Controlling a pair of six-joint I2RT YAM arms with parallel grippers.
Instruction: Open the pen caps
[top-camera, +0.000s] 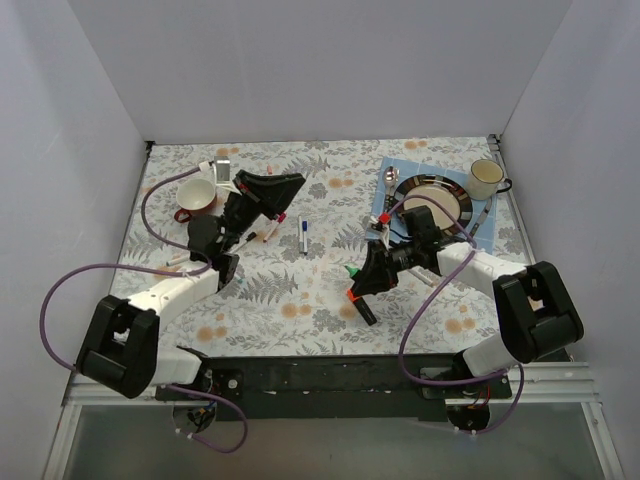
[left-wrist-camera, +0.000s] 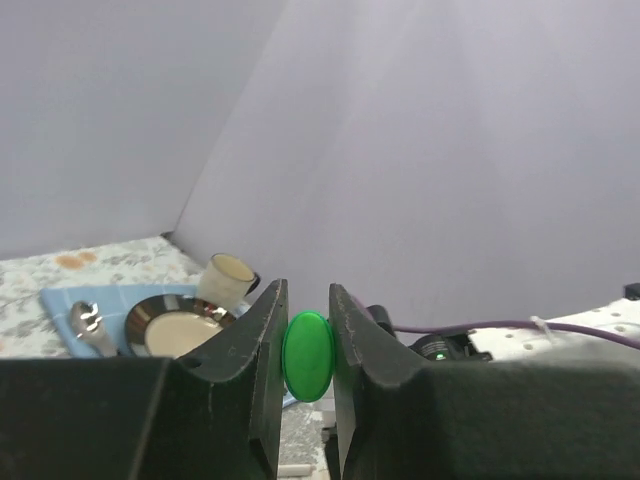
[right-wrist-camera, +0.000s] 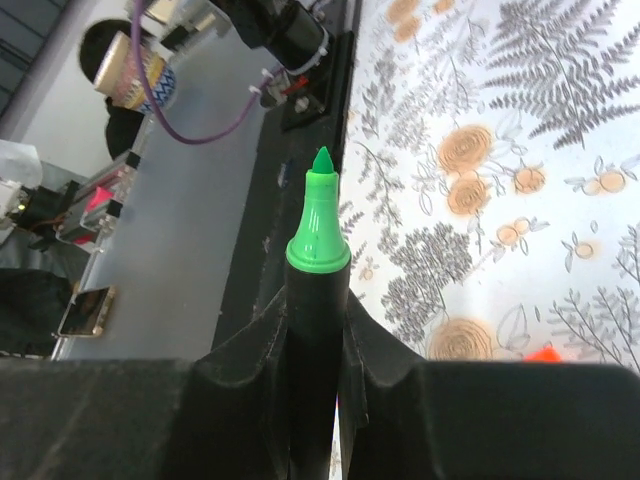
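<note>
- Nearest the lens in the left wrist view, the left gripper (left-wrist-camera: 307, 297) is clamped on a green cap (left-wrist-camera: 307, 356). The cap shows end-on, as a disc pinched between the two fingers.
- The right gripper (right-wrist-camera: 318, 300) is clamped on a black pen (right-wrist-camera: 319, 240). The barrel runs out between its fingers, and the green nib is bare and stands clear past the fingertips.
- Cap and pen are therefore apart. The cap is held far and left of the pen, and the nib points slightly left and mostly toward the far side of the worktop (top-camera: 300, 310).
- By my reading this pen is done, and the coming move is to set both pieces down and go for another.
- A white pen (top-camera: 302, 235) lies on the worktop between the two grippers, its long axis running near to far. The left gripper looks slightly the nearer, though both are full (whether that pen's cap is on is too small to tell).
- Left arm: it stretches far and rightward from its base. Its wrist is tipped up, so its camera takes in mostly wall, with the plate (left-wrist-camera: 140, 318) and cup (left-wrist-camera: 228, 276) at the far right of the worktop showing low in that view.
- Right arm: it is folded leftward across its own front, with the gripper low over the worktop, near of the plate.
</note>
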